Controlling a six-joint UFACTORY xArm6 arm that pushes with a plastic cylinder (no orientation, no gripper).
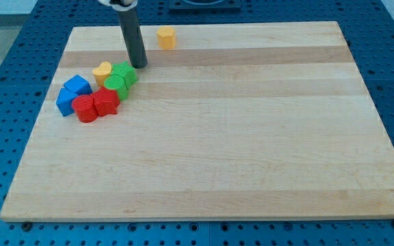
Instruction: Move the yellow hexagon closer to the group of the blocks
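Note:
The yellow hexagon [166,37] stands alone near the view's top edge of the wooden board [252,137], apart from the others. The group lies at the view's left: a yellow block [102,72], two green blocks [124,73] [116,85], two red blocks [106,102] [85,108] and two blue blocks [78,86] [65,102], all packed together. My tip [140,66] rests on the board just right of and above the green blocks, below and left of the yellow hexagon.
The board lies on a blue perforated table [5,55]. The rod rises from the tip to the view's top edge.

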